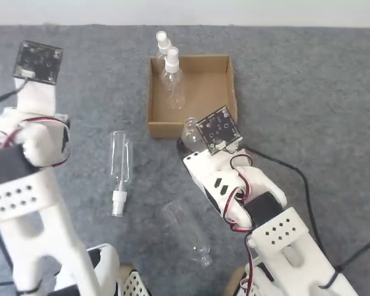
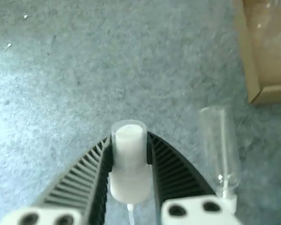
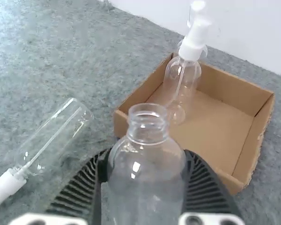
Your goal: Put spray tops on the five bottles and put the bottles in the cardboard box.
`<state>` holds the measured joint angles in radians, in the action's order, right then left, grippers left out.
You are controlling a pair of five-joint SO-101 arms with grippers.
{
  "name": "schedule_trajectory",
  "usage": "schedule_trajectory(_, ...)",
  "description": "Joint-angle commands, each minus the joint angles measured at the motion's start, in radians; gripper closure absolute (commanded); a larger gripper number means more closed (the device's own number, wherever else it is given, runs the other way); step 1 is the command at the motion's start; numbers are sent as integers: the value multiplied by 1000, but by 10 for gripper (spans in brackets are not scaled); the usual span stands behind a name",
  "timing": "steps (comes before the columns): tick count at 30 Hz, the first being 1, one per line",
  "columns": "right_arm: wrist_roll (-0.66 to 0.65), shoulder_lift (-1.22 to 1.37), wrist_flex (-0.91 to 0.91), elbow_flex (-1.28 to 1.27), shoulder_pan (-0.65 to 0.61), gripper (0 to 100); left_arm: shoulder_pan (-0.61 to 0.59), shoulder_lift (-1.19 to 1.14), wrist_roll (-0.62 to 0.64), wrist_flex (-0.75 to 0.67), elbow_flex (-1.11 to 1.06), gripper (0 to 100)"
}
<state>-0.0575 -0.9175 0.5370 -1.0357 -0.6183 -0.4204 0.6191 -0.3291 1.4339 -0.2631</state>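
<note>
Grey carpet (image 1: 308, 80) underfoot, white wall (image 1: 265, 12) behind — even light

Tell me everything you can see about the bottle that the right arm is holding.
The bottle is clear and empty, plastic by its look, with a round body, sloping shoulders and a short neck. Its mouth is open and uncapped. The right gripper has it by the body between its black ribbed jaws, neck pointing out past them. From above it sits just outside the near wall of the cardboard box. Whether its base touches the carpet is hidden.
</note>
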Motion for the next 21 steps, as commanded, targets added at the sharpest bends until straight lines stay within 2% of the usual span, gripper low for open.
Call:
schedule_trajectory(1,-5,-33,-22,8,-10,953,44,104,144,-86,-33,989)
schedule_trajectory(10,-5,-47,-19,8,-12,959,133,207,391,-192,-71,989)
schedule_trajectory(21,-15,-283,-85,-153,-73,957,249,330,614,-270,-71,989)
